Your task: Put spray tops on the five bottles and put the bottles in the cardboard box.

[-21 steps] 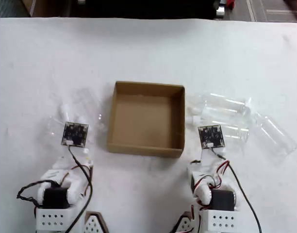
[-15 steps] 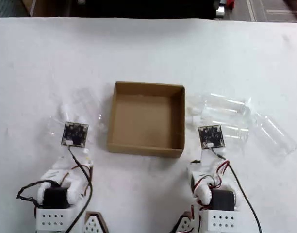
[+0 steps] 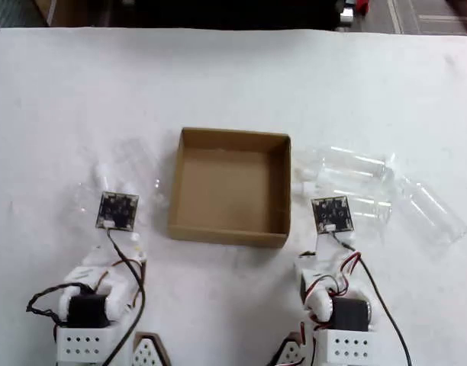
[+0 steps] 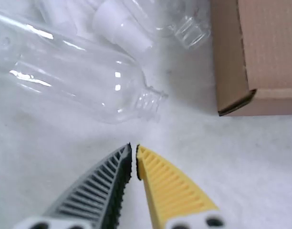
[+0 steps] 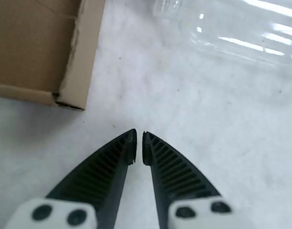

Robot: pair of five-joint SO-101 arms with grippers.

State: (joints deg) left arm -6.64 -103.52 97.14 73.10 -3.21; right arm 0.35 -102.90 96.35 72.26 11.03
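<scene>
Lying outside the open brown cardboard box (image 3: 232,187), clear plastic bottles (image 3: 352,164) await tops; left hand (image 4: 132,149) and right hand (image 5: 139,136) pinched together.

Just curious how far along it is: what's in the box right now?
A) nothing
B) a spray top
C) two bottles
A: the box has a bare cardboard floor, and the bottles lie on the table beside it.

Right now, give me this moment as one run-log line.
left tool shut, empty | right tool shut, empty | cardboard box empty | bottles lying either side of box
</scene>
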